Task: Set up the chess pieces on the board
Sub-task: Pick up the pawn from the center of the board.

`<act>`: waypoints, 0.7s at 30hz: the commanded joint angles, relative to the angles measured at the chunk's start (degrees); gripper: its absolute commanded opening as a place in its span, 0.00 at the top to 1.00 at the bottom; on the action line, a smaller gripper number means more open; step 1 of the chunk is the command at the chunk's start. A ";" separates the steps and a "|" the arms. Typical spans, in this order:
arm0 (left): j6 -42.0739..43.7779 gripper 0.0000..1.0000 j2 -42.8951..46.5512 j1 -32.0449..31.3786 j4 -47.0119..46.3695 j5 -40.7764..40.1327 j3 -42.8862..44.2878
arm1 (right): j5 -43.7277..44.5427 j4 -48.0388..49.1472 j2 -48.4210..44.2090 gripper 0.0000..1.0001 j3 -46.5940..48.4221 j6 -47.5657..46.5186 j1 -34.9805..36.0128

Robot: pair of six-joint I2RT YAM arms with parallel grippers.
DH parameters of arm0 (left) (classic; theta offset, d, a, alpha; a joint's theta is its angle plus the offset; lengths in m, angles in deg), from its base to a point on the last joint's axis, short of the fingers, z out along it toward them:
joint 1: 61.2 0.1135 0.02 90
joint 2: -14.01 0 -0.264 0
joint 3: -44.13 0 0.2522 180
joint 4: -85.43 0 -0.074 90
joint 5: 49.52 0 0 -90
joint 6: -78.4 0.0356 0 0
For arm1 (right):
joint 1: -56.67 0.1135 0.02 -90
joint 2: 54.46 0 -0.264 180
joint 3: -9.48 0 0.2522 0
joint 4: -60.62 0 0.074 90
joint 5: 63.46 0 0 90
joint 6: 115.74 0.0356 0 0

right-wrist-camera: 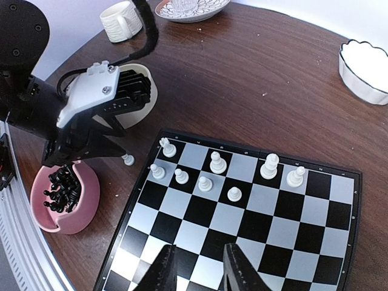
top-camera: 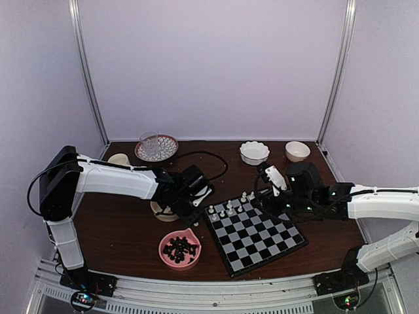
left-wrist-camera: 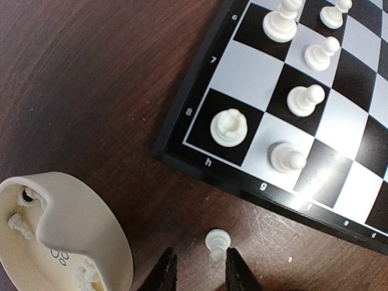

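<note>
My left gripper (left-wrist-camera: 200, 257), jaws slightly spread and pinching nothing, flanks a tiny cream-white plastic pawn (left-wrist-camera: 217, 242) at bottom centre, off the black-and-white checkered chessboard (left-wrist-camera: 242, 68); I'd centre it, then close low on its stem.

The top external camera sits high behind both arm bases and looks down and forward over the whole table (top-camera: 118, 242), far enough back to take in the entire board (top-camera: 262, 245). The left wrist camera looks almost straight down from close by, past the left gripper (left-wrist-camera: 197, 270), at the board corner marked h and 8 and the cream bowl (left-wrist-camera: 79, 224) beside it. The right wrist camera hangs higher above the board, facing across it toward the left arm (right-wrist-camera: 91, 100). All three views share that corner and its white pieces (top-camera: 229, 210).
</note>
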 commanded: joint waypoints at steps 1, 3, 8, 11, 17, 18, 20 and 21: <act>-0.38 0.72 -1.30 0.43 0.54 2.44 1.99 | 1.03 1.21 -1.15 0.71 -0.68 0.53 -0.32; -0.28 0.72 -1.61 0.38 0.53 2.87 2.21 | 0.94 1.25 -1.13 0.71 -0.68 0.61 -0.32; -0.19 0.73 -2.36 0.40 0.59 3.65 2.56 | 0.81 1.16 -0.91 0.71 -0.59 0.62 -0.25; -0.19 0.73 -2.92 0.37 1.28 3.51 2.99 | 0.86 1.19 -0.86 0.71 -0.59 0.63 -0.32; -0.19 0.81 -4.27 0.42 1.97 4.03 3.92 | 0.81 1.22 -0.77 0.71 -0.59 0.62 -0.25; -0.19 0.84 -4.49 0.43 2.23 3.96 4.09 | 0.82 1.22 -0.82 0.71 -0.59 0.62 -0.31; -0.23 0.87 -4.97 0.39 3.03 3.79 4.69 | 0.79 1.22 -0.90 0.71 -0.59 0.70 -0.34; -0.29 0.87 -5.13 0.41 3.39 3.70 4.87 | 0.82 1.23 -0.99 0.71 -0.64 0.71 -0.32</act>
